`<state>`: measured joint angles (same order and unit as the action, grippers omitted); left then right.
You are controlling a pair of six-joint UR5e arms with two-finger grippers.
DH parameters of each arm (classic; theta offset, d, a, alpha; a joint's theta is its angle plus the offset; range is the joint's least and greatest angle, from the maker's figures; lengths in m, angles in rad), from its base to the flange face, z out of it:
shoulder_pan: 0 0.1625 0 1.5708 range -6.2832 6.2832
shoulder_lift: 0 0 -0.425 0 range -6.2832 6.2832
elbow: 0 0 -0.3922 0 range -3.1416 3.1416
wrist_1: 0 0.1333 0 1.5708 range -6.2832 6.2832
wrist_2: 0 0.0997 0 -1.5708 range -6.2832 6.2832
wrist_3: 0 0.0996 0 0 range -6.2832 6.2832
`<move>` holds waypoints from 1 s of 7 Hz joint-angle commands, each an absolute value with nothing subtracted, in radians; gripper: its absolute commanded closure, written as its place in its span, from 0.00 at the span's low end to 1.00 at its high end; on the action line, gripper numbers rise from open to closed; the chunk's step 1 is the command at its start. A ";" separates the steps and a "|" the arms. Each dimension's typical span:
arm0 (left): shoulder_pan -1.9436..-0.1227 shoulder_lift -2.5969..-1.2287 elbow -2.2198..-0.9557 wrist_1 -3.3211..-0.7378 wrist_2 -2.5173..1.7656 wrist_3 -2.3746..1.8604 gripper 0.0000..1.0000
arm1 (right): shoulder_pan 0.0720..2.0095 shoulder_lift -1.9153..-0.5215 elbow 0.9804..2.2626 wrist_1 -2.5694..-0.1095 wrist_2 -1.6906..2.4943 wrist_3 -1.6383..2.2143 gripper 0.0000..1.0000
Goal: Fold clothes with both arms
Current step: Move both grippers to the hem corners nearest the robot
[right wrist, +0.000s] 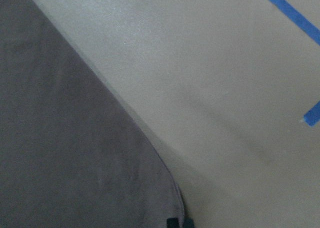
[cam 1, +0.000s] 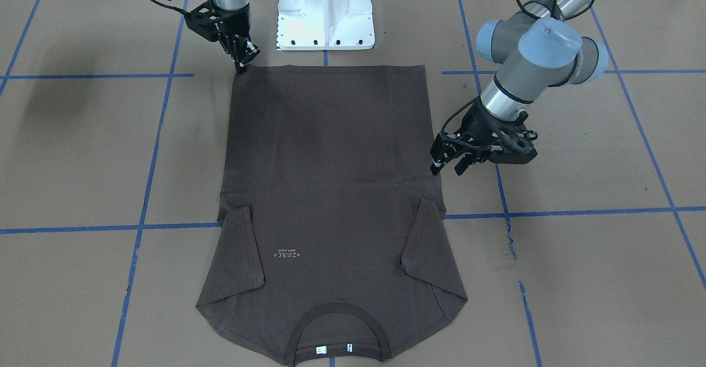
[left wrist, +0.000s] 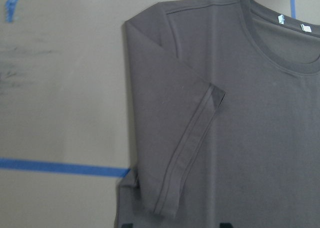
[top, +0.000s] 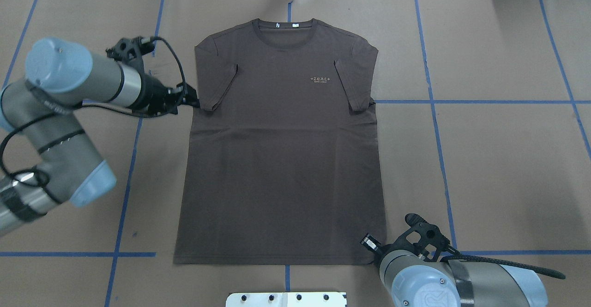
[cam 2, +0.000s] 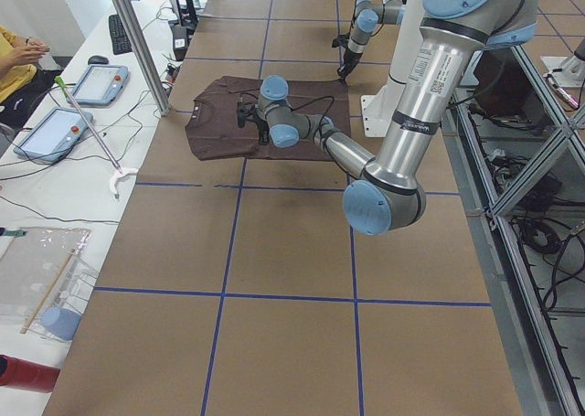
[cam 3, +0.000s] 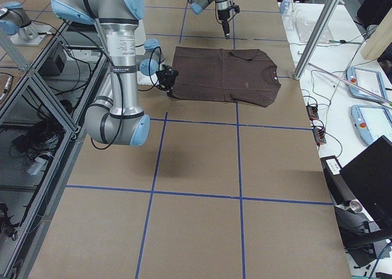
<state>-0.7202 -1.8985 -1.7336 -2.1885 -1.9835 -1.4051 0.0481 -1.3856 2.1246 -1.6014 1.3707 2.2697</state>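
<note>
Brown paper marked off by blue tape lines (top: 503, 101) covers the desk (top: 485, 159), and the dark brown T-shirt (top: 281, 159) lies on it front up, spread flat in the middle just beyond the white pedestal base (cam 1: 325, 8). Nearest the robot is the straight hem (top: 277, 261), and at its corner on the robot's right side the right gripper (cam 1: 241, 68) points down with its fingers drawn close together; its wrist view shows the rounded corner of cloth right at the two dark tips, so it looks pinched onto that corner, though the fabric there is flat and not lifted. Farther up, on the robot's left side, the left gripper (cam 1: 447, 170) sits just beside the shirt's side edge below the left sleeve (top: 217, 85), its fingers spread apart and holding nothing. Both that sleeve and the other sleeve (top: 355, 90) lie turned in over the torso, inside the shirt's outline. Between them is the small pale logo (top: 322, 79), then the ribbed collar (top: 284, 44) and white neck tags (top: 286, 25) at the far end. Judging by this, the task is near its start: the garment is laid out and smoothed, the sleeves are tucked in, one corner seems taken, but no fold of the body is made, and the left side is not yet gripped
</note>
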 commanded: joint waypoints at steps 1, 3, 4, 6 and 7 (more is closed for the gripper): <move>-0.527 -1.714 -1.955 -2.187 -1.865 -1.581 0.34 | 0.058 -1.385 2.155 -1.601 1.371 2.267 1.00; -0.372 -1.623 -2.022 -2.186 -1.745 -1.696 0.34 | 0.060 -1.384 2.155 -1.601 1.371 2.267 1.00; -0.271 -1.602 -2.017 -2.160 -1.650 -1.735 0.35 | 0.058 -1.387 2.152 -1.601 1.371 2.266 1.00; -0.175 -1.601 -2.016 -2.091 -1.609 -1.787 0.35 | 0.058 -1.388 2.149 -1.601 1.371 2.266 1.00; -0.166 -1.605 -2.019 -2.074 -1.609 -1.792 0.36 | 0.058 -1.390 2.151 -1.601 1.371 2.266 1.00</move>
